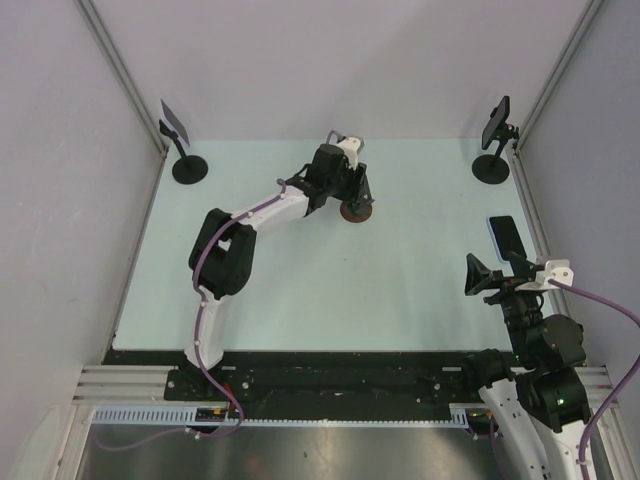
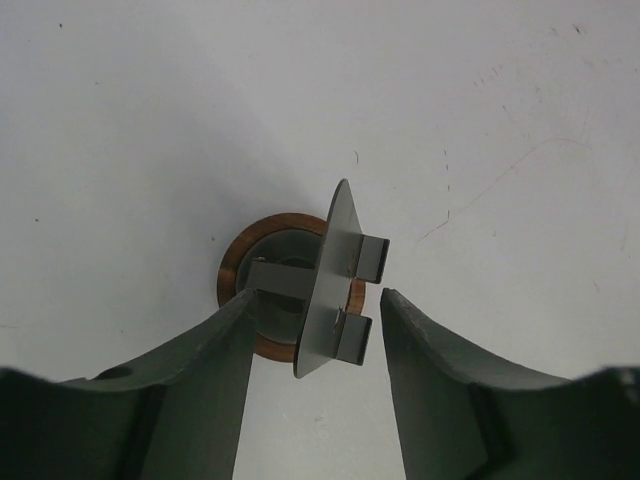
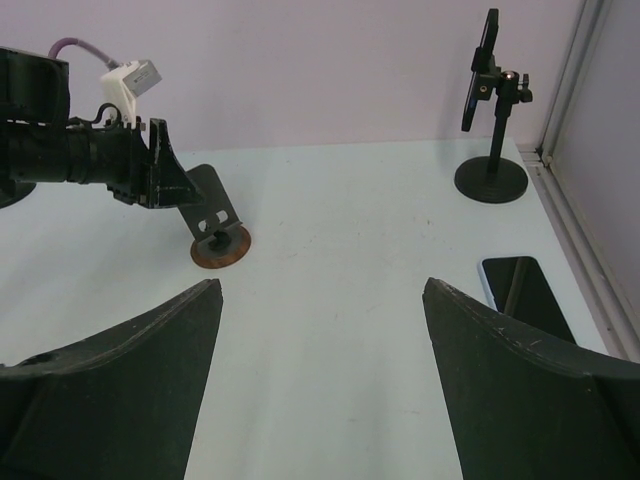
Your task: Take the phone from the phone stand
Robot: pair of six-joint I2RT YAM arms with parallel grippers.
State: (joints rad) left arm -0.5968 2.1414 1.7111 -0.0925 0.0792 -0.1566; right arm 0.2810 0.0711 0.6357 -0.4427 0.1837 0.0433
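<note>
Counter [image 1: 300, 290]: pale, walled on 3 sides.

Left tool [image 1: 355, 195]: at mid-counter, partly open. Its fingers [image 2: 200, 380] straddle the phone stand [image 2: 330, 260], with a gap visible on each side. It has no firm hold.

Right tool [image 3: 322, 290]: near right of the counter, spread wide, holding nothing.

Far-left stand [image 1: 189, 168] and far-right stand [image 3: 492, 175]: black, 1 in each far corner, each carrying a dark device.

Phone stand: round brown base and tilted grey plate with 2 hooked lips.

Phone [image 1: 507, 237]: dark glossy screen with a pale rim. It lies flat and face up on the counter near the right edge, well apart from the phone stand. Its long axis runs roughly near to far, slightly skewed.
</note>
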